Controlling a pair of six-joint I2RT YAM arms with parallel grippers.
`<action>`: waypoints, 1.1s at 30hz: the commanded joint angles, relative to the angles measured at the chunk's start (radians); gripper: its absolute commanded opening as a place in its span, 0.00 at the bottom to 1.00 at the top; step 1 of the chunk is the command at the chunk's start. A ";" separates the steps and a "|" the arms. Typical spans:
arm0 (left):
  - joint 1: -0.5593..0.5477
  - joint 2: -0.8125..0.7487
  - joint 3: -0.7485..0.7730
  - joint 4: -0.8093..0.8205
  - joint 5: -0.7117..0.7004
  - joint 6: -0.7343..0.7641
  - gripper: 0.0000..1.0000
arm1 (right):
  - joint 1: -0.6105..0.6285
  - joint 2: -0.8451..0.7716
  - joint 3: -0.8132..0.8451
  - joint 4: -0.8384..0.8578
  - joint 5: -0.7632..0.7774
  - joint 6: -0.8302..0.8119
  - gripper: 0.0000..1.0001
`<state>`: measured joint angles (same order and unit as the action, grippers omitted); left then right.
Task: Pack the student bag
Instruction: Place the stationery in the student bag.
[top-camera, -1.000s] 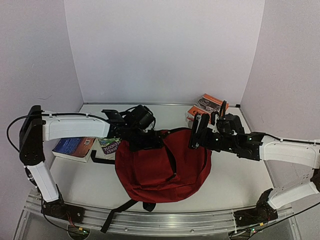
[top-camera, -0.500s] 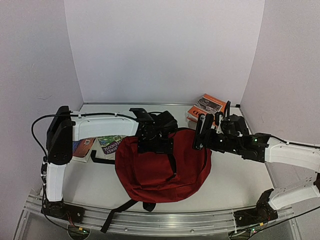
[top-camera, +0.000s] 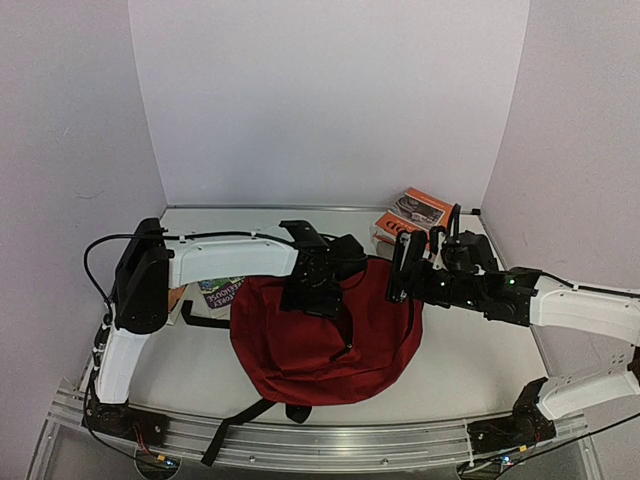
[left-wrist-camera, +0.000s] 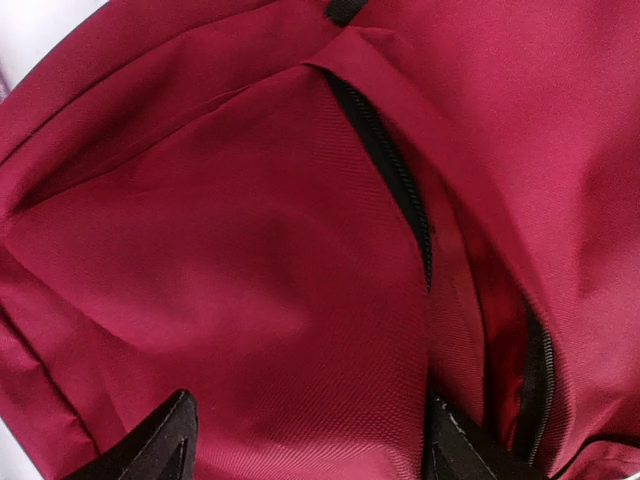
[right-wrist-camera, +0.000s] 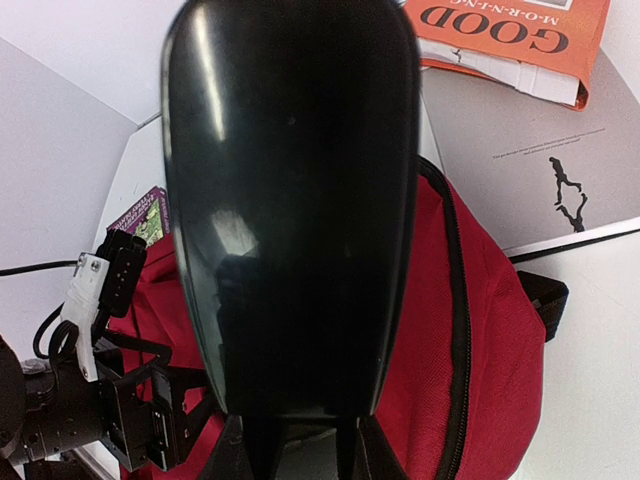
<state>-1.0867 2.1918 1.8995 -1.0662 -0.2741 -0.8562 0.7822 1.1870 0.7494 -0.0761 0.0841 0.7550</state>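
From high up we look down on the whole table. Our left wrist camera sits very close over the student bag. Our right wrist camera sees that bag too, past a shiny black thing.

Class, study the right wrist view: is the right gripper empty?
No: the right gripper is clamped on a glossy black object, with the student bag behind it.
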 joint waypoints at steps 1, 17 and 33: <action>-0.003 -0.007 0.043 -0.089 -0.071 0.014 0.67 | 0.005 -0.024 0.015 0.079 -0.015 -0.026 0.00; -0.003 -0.135 -0.101 0.050 -0.101 0.004 0.00 | 0.008 0.112 0.054 0.212 -0.335 -0.076 0.00; -0.002 -0.313 -0.291 0.285 -0.077 0.049 0.00 | 0.041 0.459 0.184 0.486 -0.413 0.009 0.00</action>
<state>-1.0914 1.9423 1.6181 -0.8367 -0.3166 -0.8315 0.8076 1.5974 0.8754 0.2268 -0.3027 0.7358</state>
